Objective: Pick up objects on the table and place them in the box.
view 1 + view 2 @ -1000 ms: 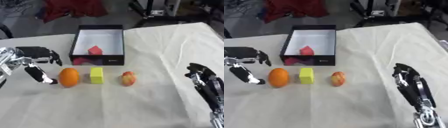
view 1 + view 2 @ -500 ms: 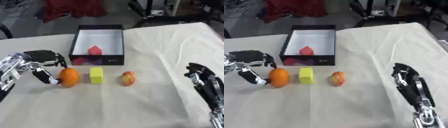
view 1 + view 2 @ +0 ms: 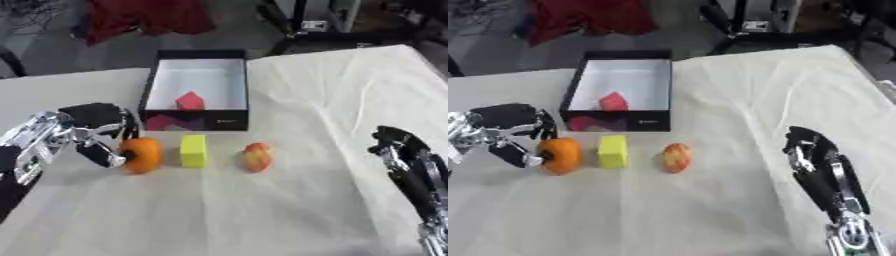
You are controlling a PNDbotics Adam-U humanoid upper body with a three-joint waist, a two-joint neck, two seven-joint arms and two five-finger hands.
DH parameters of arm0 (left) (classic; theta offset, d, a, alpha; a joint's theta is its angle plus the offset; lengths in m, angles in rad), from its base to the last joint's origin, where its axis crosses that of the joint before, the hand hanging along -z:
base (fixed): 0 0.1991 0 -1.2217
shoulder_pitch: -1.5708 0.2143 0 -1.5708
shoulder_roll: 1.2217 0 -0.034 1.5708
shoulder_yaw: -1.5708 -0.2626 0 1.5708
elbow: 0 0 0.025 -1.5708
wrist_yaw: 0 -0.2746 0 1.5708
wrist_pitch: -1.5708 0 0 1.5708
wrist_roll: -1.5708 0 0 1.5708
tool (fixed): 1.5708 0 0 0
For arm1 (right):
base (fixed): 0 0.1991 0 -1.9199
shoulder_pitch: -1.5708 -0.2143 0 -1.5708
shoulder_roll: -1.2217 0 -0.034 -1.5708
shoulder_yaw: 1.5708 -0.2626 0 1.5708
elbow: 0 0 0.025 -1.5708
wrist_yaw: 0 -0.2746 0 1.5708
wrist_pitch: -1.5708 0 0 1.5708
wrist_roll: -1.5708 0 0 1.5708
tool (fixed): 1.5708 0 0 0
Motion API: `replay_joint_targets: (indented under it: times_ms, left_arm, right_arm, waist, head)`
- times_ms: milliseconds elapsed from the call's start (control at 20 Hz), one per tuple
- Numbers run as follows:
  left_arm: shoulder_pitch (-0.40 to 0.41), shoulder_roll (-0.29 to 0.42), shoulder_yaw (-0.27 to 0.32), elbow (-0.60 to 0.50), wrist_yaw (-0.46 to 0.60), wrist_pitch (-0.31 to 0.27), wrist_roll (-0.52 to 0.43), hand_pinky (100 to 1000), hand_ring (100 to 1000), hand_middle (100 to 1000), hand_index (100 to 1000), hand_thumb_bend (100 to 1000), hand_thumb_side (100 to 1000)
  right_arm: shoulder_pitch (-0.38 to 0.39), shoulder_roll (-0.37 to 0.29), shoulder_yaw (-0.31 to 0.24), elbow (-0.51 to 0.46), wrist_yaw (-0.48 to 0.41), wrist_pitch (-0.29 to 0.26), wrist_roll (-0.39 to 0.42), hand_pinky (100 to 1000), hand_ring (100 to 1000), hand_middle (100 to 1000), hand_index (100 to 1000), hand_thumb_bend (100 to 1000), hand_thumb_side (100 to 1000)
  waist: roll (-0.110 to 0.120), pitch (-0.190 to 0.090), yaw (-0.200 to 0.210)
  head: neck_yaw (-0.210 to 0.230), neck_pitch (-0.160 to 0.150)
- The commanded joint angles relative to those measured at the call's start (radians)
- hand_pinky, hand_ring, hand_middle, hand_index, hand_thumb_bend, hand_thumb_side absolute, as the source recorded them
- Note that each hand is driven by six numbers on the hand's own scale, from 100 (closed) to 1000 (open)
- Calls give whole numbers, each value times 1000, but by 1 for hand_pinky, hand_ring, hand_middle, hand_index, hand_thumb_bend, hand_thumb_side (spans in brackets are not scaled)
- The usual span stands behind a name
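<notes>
An orange (image 3: 143,154), a yellow block (image 3: 193,150) and a red-yellow apple (image 3: 256,156) lie in a row on the cream cloth in front of a black box (image 3: 238,89) with a white inside. A red piece (image 3: 189,100) lies in the box. My left hand (image 3: 94,131) is at the orange's left side, fingers curled over its top and thumb against its lower left. My right hand (image 3: 820,167) rests at the lower right, fingers relaxed, holding nothing.
The cloth-covered table (image 3: 332,100) stretches wide to the right and toward the front. Behind the table's far edge are a red cloth (image 3: 144,17) and dark chair legs (image 3: 302,30).
My left hand has moved right and closed in on the orange, from standing apart from it to touching it with fingers and thumb. The right hand has not moved.
</notes>
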Motion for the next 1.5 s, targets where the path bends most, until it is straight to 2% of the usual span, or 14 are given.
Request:
replay_joint_targets:
  times_ms: [50, 300, 450, 600, 800, 1000, 1150, 1300, 1450, 1500]
  left_arm:
    - [-29, 52, 28, -67, 57, 19, -4, 546, 380, 394, 512, 129, 232]
    - [-116, 130, 61, -190, 160, 62, -74, 560, 389, 403, 521, 144, 229]
    - [-180, 119, 94, -172, 147, 102, -70, 574, 412, 421, 541, 144, 229]
    - [-250, 44, 123, -62, 84, 115, -57, 574, 416, 421, 543, 143, 230]
    - [-326, -96, 186, 144, -43, 110, -4, 573, 417, 420, 547, 131, 242]
    - [-370, -219, 282, 340, -195, 146, 99, 578, 424, 427, 558, 137, 283]
    - [-384, -283, 346, 449, -286, 190, 194, 580, 431, 441, 576, 158, 314]
    - [-384, -314, 380, 504, -341, 250, 301, 609, 466, 475, 619, 206, 375]
    - [-377, -329, 384, 532, -359, 277, 365, 630, 503, 515, 663, 244, 444]
    - [-374, -332, 384, 538, -359, 279, 375, 649, 550, 569, 724, 327, 560]
  right_arm:
    - [-6, -14, -4, -13, 1, -1, 0, 747, 651, 701, 801, 100, 681]
    - [-2, -17, -3, -11, 2, 0, 0, 747, 651, 701, 801, 100, 682]
    - [0, -17, -2, -9, 2, 0, 1, 747, 651, 701, 801, 100, 684]
    - [2, -15, -2, -9, 2, 0, 1, 747, 651, 701, 801, 100, 685]
    - [1, -10, 4, -7, -2, 0, 6, 747, 651, 701, 802, 100, 689]
    - [-7, -3, 14, -7, -9, -2, 15, 747, 651, 700, 802, 100, 691]
    - [-12, 0, 21, -6, -14, -3, 22, 747, 651, 700, 802, 100, 693]
    - [-17, 4, 26, -4, -18, -4, 29, 747, 651, 700, 802, 100, 693]
    - [-19, 4, 25, -4, -20, -4, 29, 747, 651, 700, 802, 100, 692]
    - [-20, 4, 25, -4, -20, -4, 28, 747, 651, 700, 802, 100, 692]
  waist:
    - [-2, -24, 1]
    - [1, -27, 5]
    - [1, -29, 6]
    - [-2, -30, 4]
    - [-9, -28, -5]
    - [-18, -24, -27]
    - [-21, -23, -39]
    - [-23, -22, -46]
    - [-24, -22, -49]
    - [-24, -21, -49]
  head:
    - [-1, -2]
    - [0, -2]
    - [0, -2]
    - [3, -2]
    - [5, -2]
    - [20, -2]
    - [27, -2]
    - [29, -2]
    - [25, -2]
    - [25, -2]
